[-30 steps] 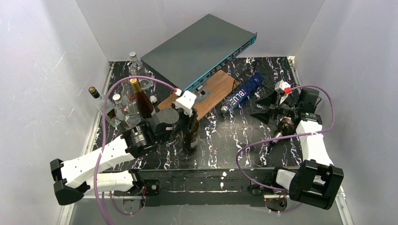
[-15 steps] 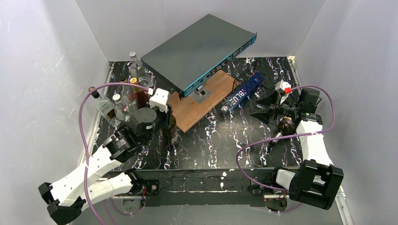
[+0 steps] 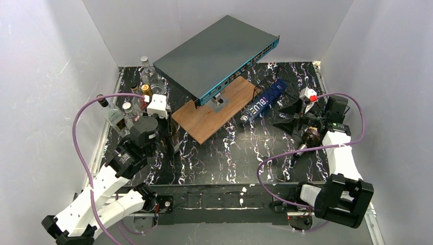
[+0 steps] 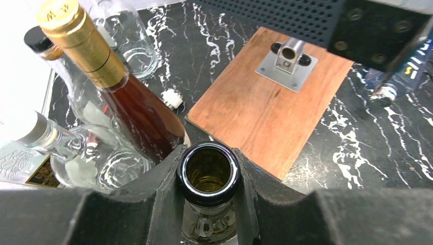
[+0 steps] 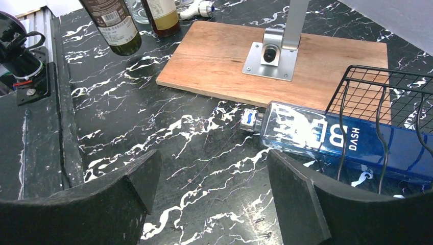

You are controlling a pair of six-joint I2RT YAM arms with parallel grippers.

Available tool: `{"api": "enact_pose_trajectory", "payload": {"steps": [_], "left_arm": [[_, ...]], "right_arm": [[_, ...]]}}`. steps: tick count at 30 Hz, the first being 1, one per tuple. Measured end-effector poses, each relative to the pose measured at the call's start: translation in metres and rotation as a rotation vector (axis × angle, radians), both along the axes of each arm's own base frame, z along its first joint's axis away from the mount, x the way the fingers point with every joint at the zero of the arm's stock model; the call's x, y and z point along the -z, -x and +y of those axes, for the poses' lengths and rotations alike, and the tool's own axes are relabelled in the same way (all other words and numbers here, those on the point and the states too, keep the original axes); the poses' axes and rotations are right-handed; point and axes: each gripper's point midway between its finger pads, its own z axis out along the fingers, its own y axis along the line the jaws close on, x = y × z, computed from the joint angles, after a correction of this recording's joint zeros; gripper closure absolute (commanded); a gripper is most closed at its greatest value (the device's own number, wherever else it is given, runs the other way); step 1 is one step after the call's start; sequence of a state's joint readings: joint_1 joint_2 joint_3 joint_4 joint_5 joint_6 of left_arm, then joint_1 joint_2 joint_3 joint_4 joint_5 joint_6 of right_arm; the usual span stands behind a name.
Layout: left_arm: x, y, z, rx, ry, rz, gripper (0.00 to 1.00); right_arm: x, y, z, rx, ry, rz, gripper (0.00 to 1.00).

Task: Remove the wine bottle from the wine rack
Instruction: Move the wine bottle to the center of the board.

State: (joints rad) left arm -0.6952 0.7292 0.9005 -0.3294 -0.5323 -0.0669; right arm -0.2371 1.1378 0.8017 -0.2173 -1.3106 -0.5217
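Left gripper [image 4: 208,186]: black fingers clamped on neck of wine bottle [image 4: 209,173] | dark glass, round open mouth, upright, base hidden | just beside: amber bottle [image 4: 138,112], gold foil cap | right gripper [image 5: 212,189]: jaws apart, empty | wine rack [image 5: 380,97]: thin black wire, cut off at frame edge, well apart from wine bottle, holds blue bottle [image 5: 332,140] lying flat.

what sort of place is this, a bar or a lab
Probably a robotics test booth, not a bar: white walls box in a marbled table, robot arms are bolted at its near edge, and a network switch stands beside bottles.
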Motion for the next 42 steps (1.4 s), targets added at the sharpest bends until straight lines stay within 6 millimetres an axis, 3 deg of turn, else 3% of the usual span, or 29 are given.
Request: {"api": "enact_pose_trajectory", "payload": {"steps": [7, 19, 28, 33, 42], "left_arm": [[0.015, -0.008, 0.022, -0.087, -0.004, 0.031, 1.00], [0.017, -0.015, 0.063, -0.245, 0.030, 0.031, 1.00], [0.021, -0.018, 0.082, -0.319, 0.065, 0.041, 1.00], [0.025, -0.018, 0.090, -0.352, 0.089, 0.049, 0.90], [0.027, -0.020, 0.101, -0.406, 0.119, 0.056, 0.57]], "right_arm": [[0.000, -0.001, -0.001, 0.005, 0.001, -0.004, 0.16], [0.000, -0.001, -0.002, 0.006, 0.001, -0.004, 0.15], [0.000, -0.001, -0.002, 0.007, 0.002, -0.003, 0.15], [0.000, -0.001, -0.002, 0.007, 0.002, -0.004, 0.15], [0.000, -0.001, -0.002, 0.008, 0.002, -0.003, 0.15]]}}
